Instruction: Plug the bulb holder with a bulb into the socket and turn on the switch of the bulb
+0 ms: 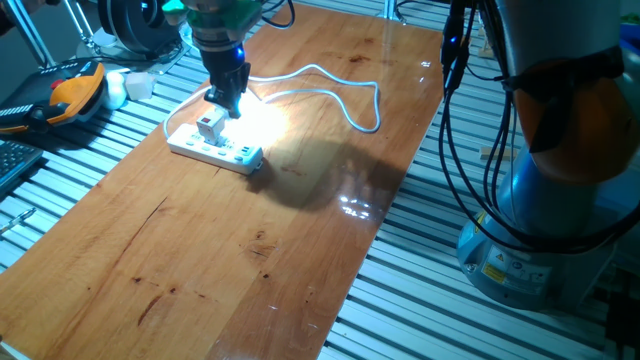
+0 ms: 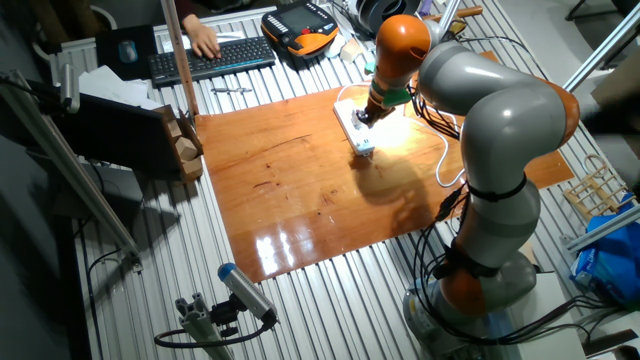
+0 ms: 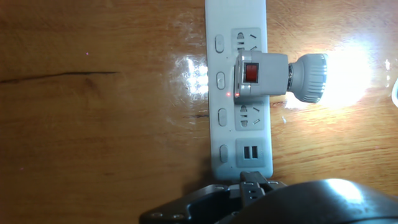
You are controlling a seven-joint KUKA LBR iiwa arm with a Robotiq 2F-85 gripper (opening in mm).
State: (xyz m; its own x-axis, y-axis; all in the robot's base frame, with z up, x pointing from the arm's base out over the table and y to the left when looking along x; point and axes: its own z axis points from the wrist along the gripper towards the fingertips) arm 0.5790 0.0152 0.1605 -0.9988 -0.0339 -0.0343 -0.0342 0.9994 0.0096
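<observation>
The white power strip (image 1: 215, 148) lies on the wooden table at the far left, its white cable (image 1: 330, 75) looping to the right. The small white bulb holder (image 1: 211, 125) is plugged into a middle outlet. In the hand view the holder (image 3: 258, 76) shows its red switch (image 3: 250, 73), and the bulb (image 3: 348, 74) glows brightly to its right. The strip (image 3: 239, 25) runs top to bottom. My gripper (image 1: 228, 103) hovers just above the holder with the fingers together and holds nothing. It also shows in the other fixed view (image 2: 368, 112) and the hand view (image 3: 252, 180).
An orange teach pendant (image 1: 70, 90) and a white cup (image 1: 140, 85) sit off the table's left edge. A keyboard (image 2: 210, 55) with a person's hand (image 2: 205, 40) is behind the table. A wooden block (image 2: 185, 150) stands at one table corner. The robot base (image 1: 540, 200) stands beside the table.
</observation>
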